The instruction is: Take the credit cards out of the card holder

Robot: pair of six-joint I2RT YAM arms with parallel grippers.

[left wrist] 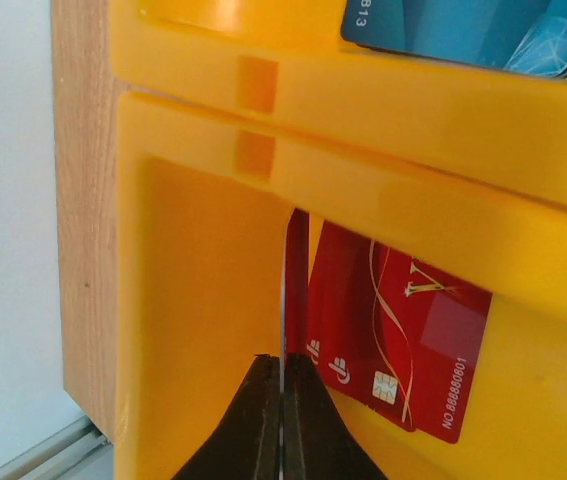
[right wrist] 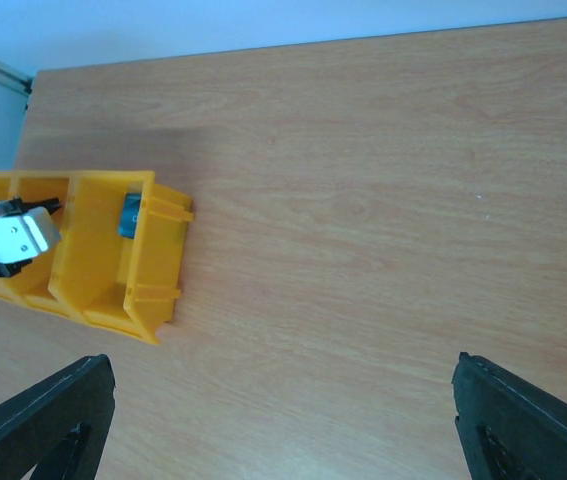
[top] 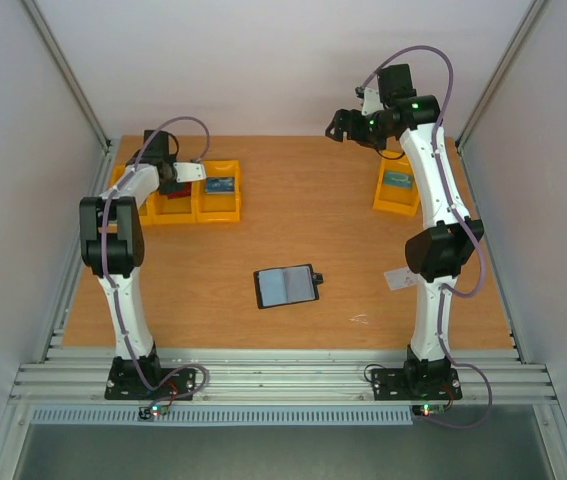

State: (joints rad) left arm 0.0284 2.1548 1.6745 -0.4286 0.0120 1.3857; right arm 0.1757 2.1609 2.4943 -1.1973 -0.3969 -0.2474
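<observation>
The card holder (top: 286,285) lies open on the middle of the table, grey-blue inside facing up, its black tab on the right. My left gripper (left wrist: 283,365) is shut on a red credit card (left wrist: 297,285) held edge-on inside a yellow bin (left wrist: 203,300) at the far left. Beside it another red card (left wrist: 413,340) lies in that bin. A whitish card (top: 397,279) rests on the table beside the right arm. High above the far right of the table, my right gripper (right wrist: 281,372) is open and holds nothing.
A row of yellow bins (top: 217,203) stands at the far left, and one of them holds a blue card (left wrist: 463,30). A single yellow bin (top: 396,192) with a blue card sits at the far right. The right wrist view shows the left bins (right wrist: 93,265) from across the table.
</observation>
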